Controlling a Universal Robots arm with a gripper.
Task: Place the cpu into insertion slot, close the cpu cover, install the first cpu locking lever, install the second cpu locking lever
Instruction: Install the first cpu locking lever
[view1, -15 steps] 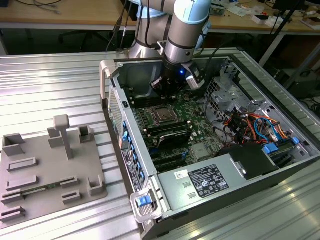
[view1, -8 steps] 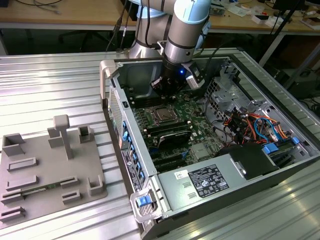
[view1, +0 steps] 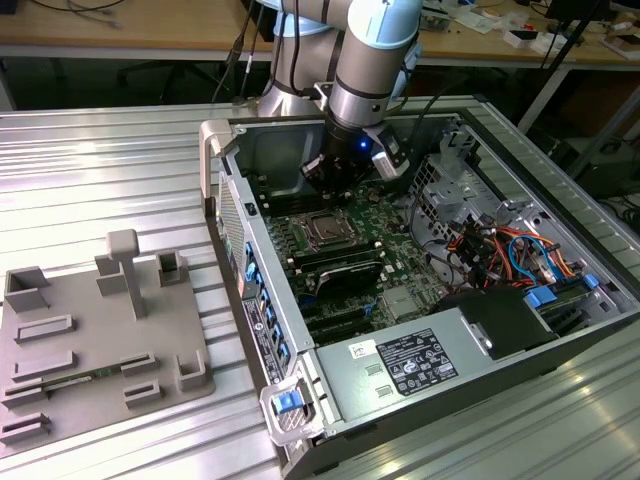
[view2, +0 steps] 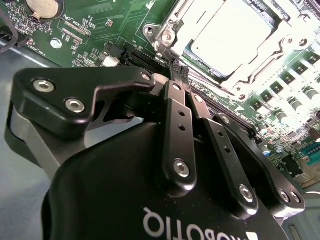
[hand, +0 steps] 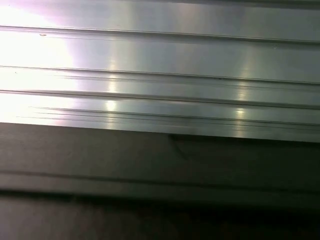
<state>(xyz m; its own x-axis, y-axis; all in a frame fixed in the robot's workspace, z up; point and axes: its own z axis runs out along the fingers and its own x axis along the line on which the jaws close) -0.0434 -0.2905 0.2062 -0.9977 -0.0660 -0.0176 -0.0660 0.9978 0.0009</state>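
In the exterior view, a grey fixture plate (view1: 100, 340) with upright blocks lies on the ribbed metal bench (view1: 90, 170) at the exterior view's left, well apart from the work. To its right stands the open computer case (view1: 420, 290), side panel off, its green motherboard (view1: 380, 245) exposed. The arm (view1: 365, 60) reaches down into the case from above, and the gripper (view1: 330, 172) hangs just over the board near the socket. In the second wrist view the gripper (view2: 180, 69) has its two black fingers (view2: 175, 120) drawn together, tips meeting, nothing visible between them; the tips sit just beside the near edge of the socket frame, contact not determinable. The cpu (view2: 232, 35), dull silver-grey top, lies seated in the socket. The cpu cover (view2: 170, 30) lies flat down around it, framing the chip. At the exterior view's right, cable bundles (view1: 500, 250) and a black shroud (view1: 420, 365) occupy the case, clear of the gripper. The first wrist view presents ribbed metal surface (hand: 160, 75) above a dark band.
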